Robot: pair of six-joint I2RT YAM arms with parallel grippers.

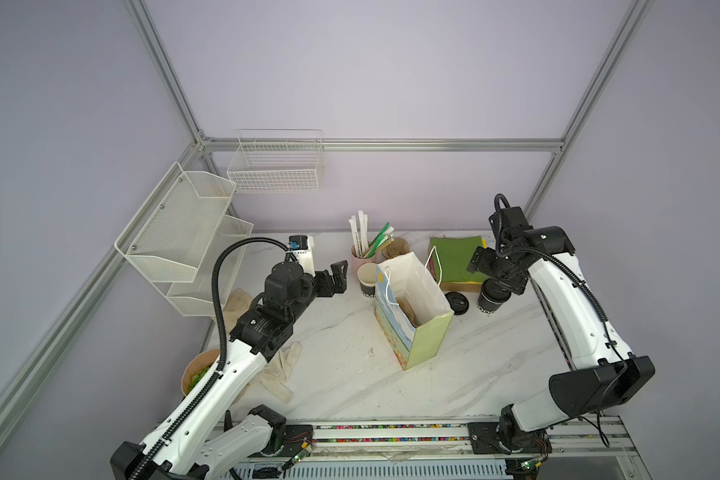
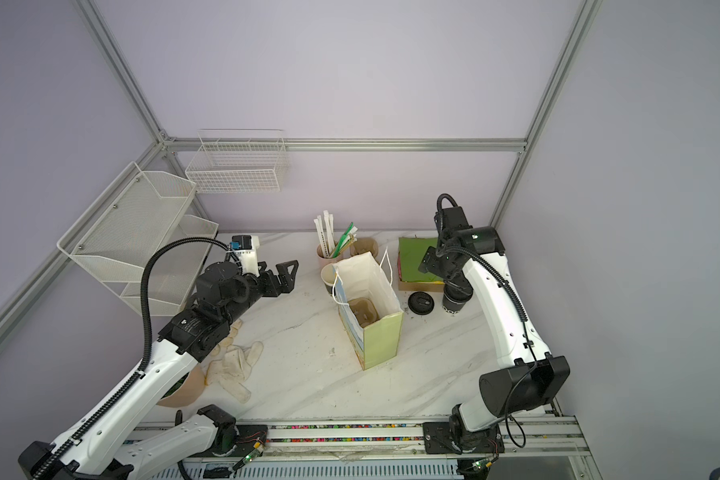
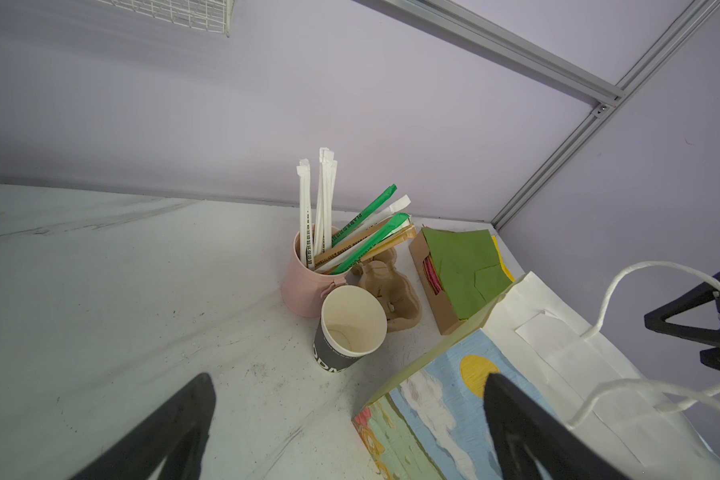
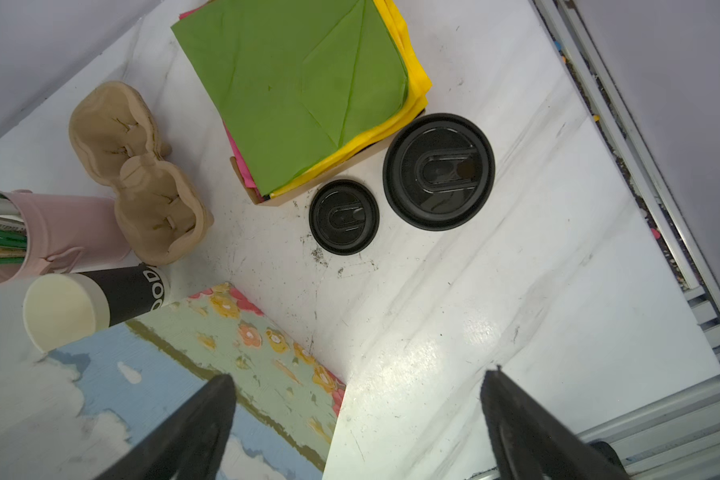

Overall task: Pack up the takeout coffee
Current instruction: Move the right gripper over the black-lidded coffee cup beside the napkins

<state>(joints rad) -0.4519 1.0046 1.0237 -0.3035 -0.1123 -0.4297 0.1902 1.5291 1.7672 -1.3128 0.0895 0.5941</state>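
Marble tabletop (image 1: 350, 374) bears takeout coffee (image 1: 490, 306) near paper bag (image 1: 429, 340) holding pulp carrier (image 2: 362, 311)

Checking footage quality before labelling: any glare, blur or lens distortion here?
Right wrist view: glare on the table, near fingers blurred. Left wrist view: fingers likewise soft, straws sharp. Both top views: even light, faint shadows.
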